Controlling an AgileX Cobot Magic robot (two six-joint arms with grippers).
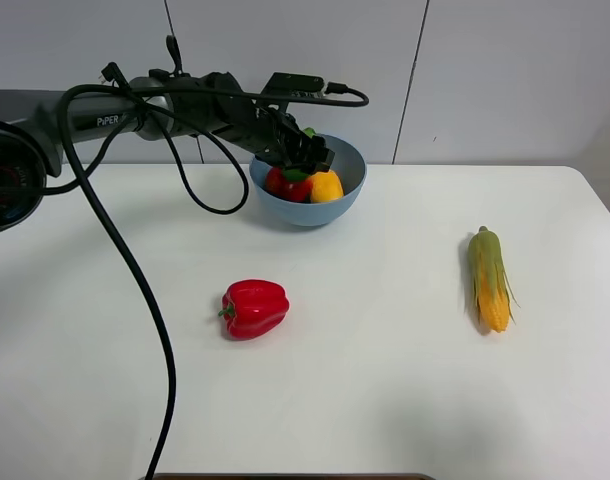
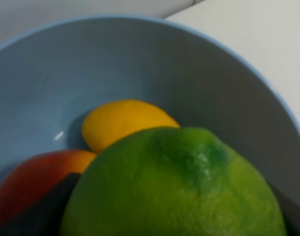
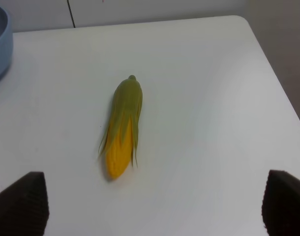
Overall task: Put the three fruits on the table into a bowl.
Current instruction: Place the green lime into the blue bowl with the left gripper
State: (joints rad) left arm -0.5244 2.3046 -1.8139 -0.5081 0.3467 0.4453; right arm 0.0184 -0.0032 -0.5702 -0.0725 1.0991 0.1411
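Note:
The light-blue bowl stands at the back middle of the white table. The red apple and the yellow-orange mango lie inside it. My left gripper hangs over the bowl's middle, shut on the green lime. In the left wrist view the lime sits between dark fingers, just above the apple and the mango in the bowl. My right gripper is open and empty above the table near the corn; it is out of the exterior view.
A red bell pepper lies on the table in front of the bowl, left of centre. A corn cob lies at the right, also in the right wrist view. The left arm's black cable hangs across the table's left part.

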